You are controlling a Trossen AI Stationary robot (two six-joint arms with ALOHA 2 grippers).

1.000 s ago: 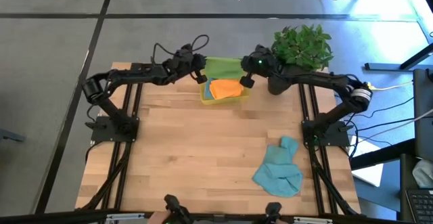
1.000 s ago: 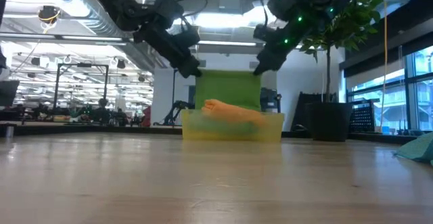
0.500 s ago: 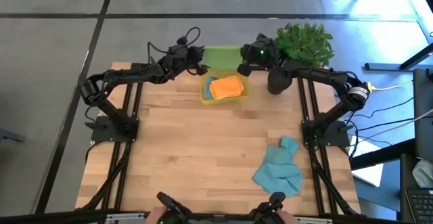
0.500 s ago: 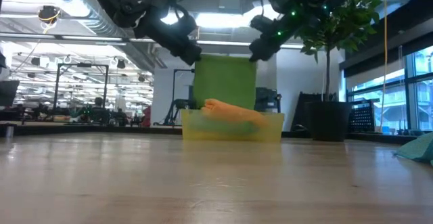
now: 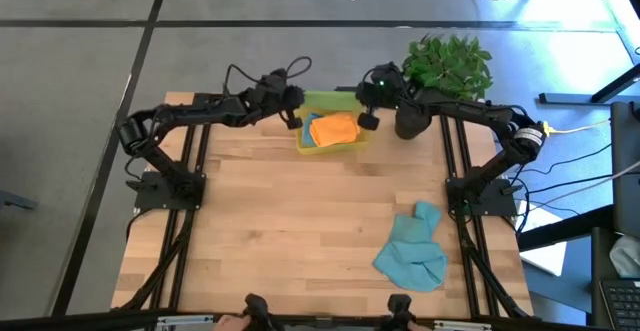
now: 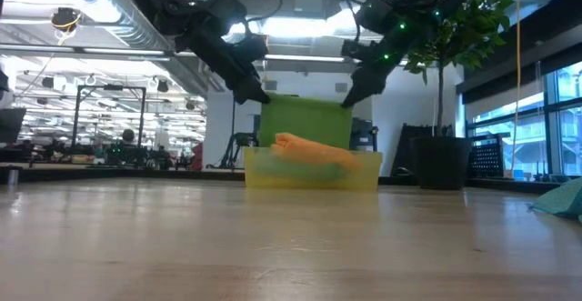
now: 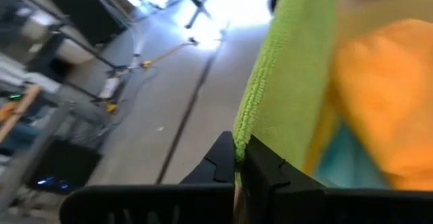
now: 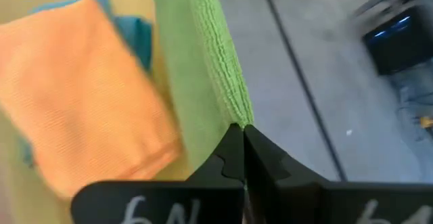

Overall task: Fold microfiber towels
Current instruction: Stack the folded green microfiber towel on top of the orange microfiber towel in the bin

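— Green towel point(image 6: 305, 124) hangs over the yellow bin point(image 5: 352, 144) at twelve o'clock; left gripper point(image 5: 295, 112) and right gripper point(image 5: 366, 119) each clench a top corner. I'd judge it's being put in — next it needs laying down over the orange towel.

— Count?

— One teal towel point(image 5: 413, 252) at five o'clock, one orange towel point(image 5: 334, 128) binned, a teal edge beneath.

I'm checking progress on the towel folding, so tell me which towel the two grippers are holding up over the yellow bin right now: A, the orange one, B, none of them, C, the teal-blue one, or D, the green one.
D: the left gripper and the right gripper each pinch a top corner of the green towel, which hangs stretched between them, while the orange towel lies in the bin.
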